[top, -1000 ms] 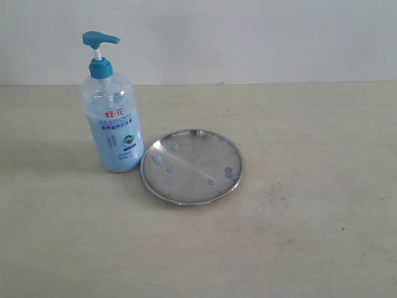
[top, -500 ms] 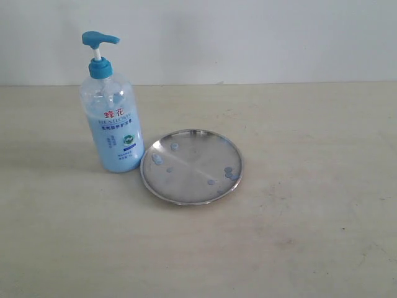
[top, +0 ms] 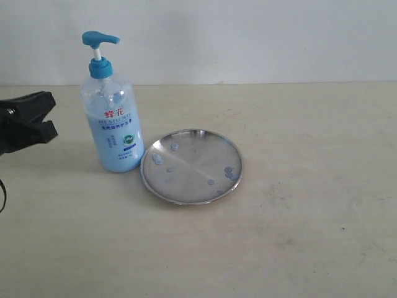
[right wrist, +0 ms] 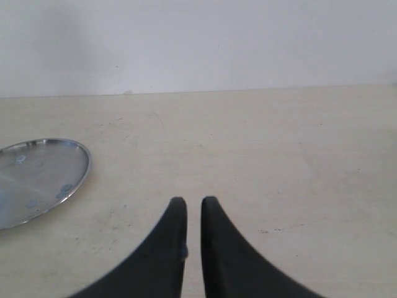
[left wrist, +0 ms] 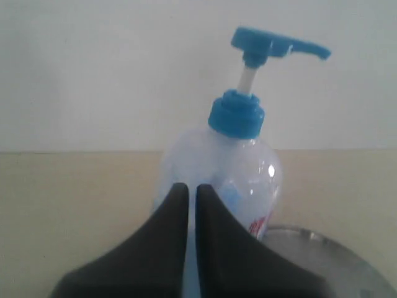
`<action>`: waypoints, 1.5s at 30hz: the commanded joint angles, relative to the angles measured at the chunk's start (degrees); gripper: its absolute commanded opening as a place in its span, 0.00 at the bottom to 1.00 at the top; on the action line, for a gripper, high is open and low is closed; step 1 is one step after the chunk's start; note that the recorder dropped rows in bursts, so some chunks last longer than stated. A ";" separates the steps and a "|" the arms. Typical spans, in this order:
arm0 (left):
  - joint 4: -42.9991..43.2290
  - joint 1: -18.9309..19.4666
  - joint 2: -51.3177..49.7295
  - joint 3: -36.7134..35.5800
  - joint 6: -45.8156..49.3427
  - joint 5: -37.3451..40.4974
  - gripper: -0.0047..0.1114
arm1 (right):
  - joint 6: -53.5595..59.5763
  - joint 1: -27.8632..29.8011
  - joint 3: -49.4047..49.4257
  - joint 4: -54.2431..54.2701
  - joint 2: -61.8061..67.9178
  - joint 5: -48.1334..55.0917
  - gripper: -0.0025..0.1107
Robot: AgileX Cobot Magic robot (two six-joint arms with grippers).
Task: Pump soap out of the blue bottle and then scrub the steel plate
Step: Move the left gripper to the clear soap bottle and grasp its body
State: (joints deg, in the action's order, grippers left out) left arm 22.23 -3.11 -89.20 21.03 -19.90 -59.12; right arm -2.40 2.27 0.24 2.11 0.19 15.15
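Observation:
The blue bottle stands upright on the table with its bright blue pump head raised, its base touching the steel plate's rim. The steel plate lies flat just right of it, speckled with small bluish soap drops. My left gripper reaches in from the left edge, shut and empty, a short way left of the bottle. In the left wrist view its fingertips point at the bottle. My right gripper hangs shut and empty over bare table, with the plate off to its side.
The pale wooden table runs back to a plain white wall. The right arm is outside the exterior view.
My left gripper has come into the exterior view from the left edge, toward the bottle. Bottle and plate have not moved.

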 commanded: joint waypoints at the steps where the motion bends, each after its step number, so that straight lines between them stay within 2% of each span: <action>1: 1.73 -0.26 -8.43 -0.38 4.68 -8.72 0.08 | -0.12 -0.08 -0.24 -0.01 -0.19 -0.31 0.02; 4: 4.35 -0.26 -12.91 -0.27 6.97 -10.66 0.08 | -0.12 -0.08 -0.24 -0.01 -0.19 -0.31 0.02; 7: 5.87 -0.26 -16.68 -0.27 9.42 -10.76 0.22 | -0.12 -0.08 -0.24 -0.01 -0.19 -0.31 0.02; 10: 7.43 -0.26 -19.70 0.17 9.46 -10.84 0.49 | -0.12 -0.08 -0.24 -0.01 -0.19 -0.31 0.02; 12: 8.52 -0.26 -21.40 1.46 8.39 -10.84 0.77 | -0.12 -0.08 -0.24 -0.01 -0.19 -0.31 0.02; 14: 9.44 -0.26 -22.85 3.57 7.76 -10.84 0.99 | -0.12 -0.08 -0.24 -0.01 -0.19 -0.31 0.02; 22: 17.58 -0.26 -26.93 14.68 7.44 -10.84 0.99 | -0.12 -0.08 -0.24 -0.01 -0.19 -0.31 0.02; 37: 17.27 -0.26 -33.84 26.06 10.60 -10.84 0.99 | -0.12 -0.08 -0.24 -0.01 -0.19 -0.31 0.02; 45: 17.27 -0.26 -35.78 28.43 10.60 -10.84 0.99 | -0.12 -0.08 -0.24 -0.01 -0.19 -0.31 0.02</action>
State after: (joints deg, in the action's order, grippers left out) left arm 39.60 -3.11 -124.86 48.66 -9.73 -69.34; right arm -2.40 2.27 0.24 2.11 0.19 15.15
